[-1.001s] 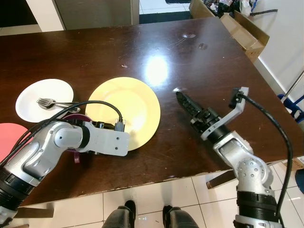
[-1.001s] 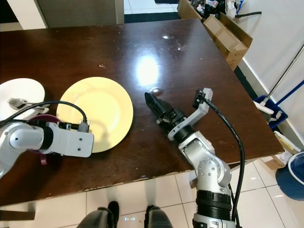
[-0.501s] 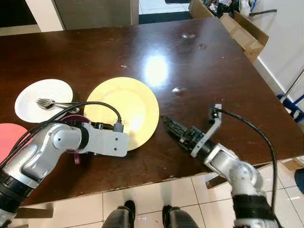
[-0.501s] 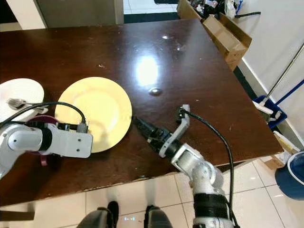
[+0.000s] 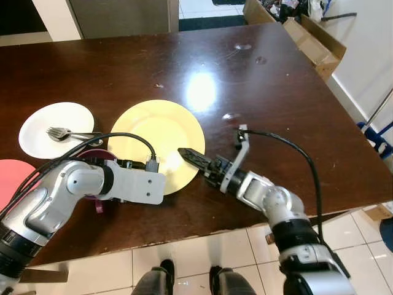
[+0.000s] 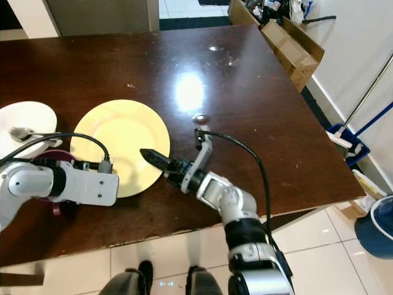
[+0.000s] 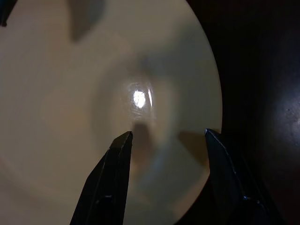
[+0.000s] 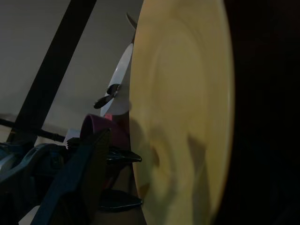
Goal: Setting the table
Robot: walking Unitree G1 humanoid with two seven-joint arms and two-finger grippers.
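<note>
A round, glossy yellow plate (image 5: 158,144) is seen lying flat on the dark polished wooden table (image 5: 258,86). The right gripper (image 5: 188,155) is held at the plate's 4 o'clock rim; whether it is spread cannot be told. The left gripper (image 7: 166,140) is spread over the plate. A white plate (image 5: 54,128) bearing a metal fork (image 5: 66,133) lies at 9 o'clock.

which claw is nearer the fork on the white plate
Left. The left claw is open over the near-left part of the yellow plate, next to the white plate holding the fork. The right claw is at the yellow plate's right edge.
</note>
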